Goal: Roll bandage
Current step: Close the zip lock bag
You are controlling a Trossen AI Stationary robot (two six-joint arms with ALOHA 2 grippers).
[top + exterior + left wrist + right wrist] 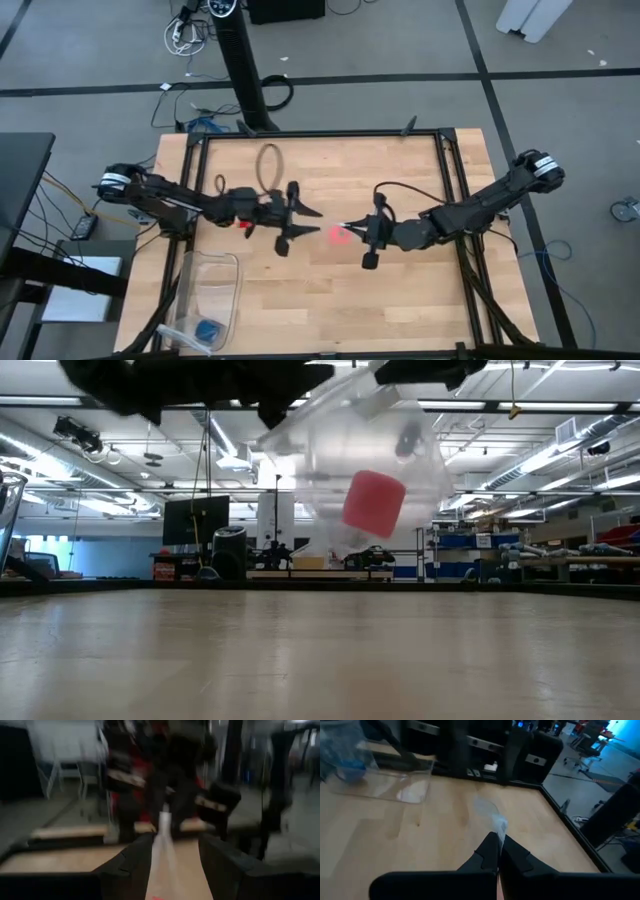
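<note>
Bandage (340, 234) counted one: a small bright pink-red roll, seen from above near the middle of the bench (330, 300), between the two grippers and closer to the right one. In the low view the same roll (374, 500) hung above the bench top inside a clear plastic bag (365, 455), whose wrinkled film spread around it. From that level nothing of the roll touched the wood.

Two dark arms reached in from opposite sides. The left gripper (298, 225) sat left of centre with its two fingers spread apart, holding nothing that could be made out; its own wrist view was blurred, showing only the two fingers (127, 865) wide apart with pale film between them. The right gripper (362, 232) lay just right of the roll, its fingers (492, 851) pressed together on a thin twist of the clear bag film, which trailed out from their tips.

One clear plastic bin (210, 295) stood near the left near corner of the bench, with one small blue object (208, 329) inside it. One loop of brownish cable stood out from the left arm's wrist above the bench, left of centre, well apart from the roll.
</note>
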